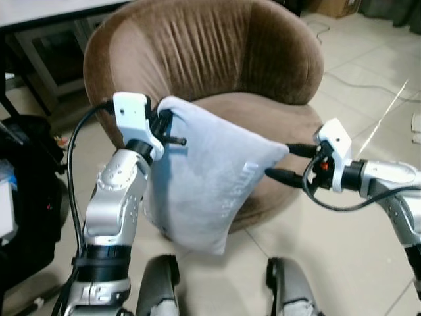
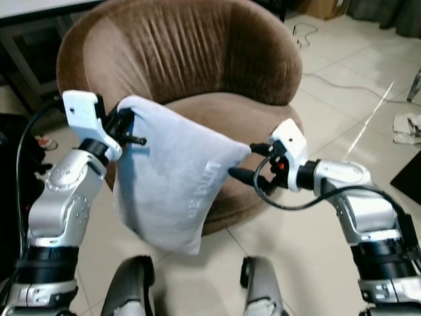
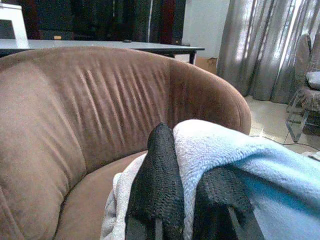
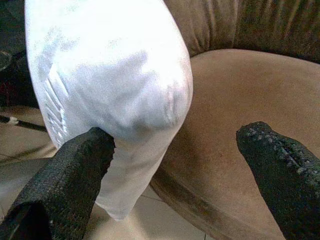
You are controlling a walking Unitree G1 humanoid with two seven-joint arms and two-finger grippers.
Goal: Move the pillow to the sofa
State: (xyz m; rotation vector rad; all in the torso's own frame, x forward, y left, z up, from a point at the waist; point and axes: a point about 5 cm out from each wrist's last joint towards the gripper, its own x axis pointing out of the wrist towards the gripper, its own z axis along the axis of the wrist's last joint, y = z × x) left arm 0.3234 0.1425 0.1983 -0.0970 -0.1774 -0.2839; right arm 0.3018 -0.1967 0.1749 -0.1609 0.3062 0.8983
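Pillow (image 1: 204, 187), its far face hidden, hangs before the brown sofa (image 1: 217, 72), long axis tilted, lower corner pointing floorward. Left pincer (image 1: 172, 131) clamps its top corner; right pincer (image 1: 288, 162) spread open at its side corner.

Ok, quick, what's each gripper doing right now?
Left gripper: jaws shut on the pillow corner.
Right gripper: jaws open beside the pillow's other corner.

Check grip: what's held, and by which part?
The pillow, by its upper corner, pinched in the left gripper. The right gripper is open at the opposite corner, one finger touching, not gripping.
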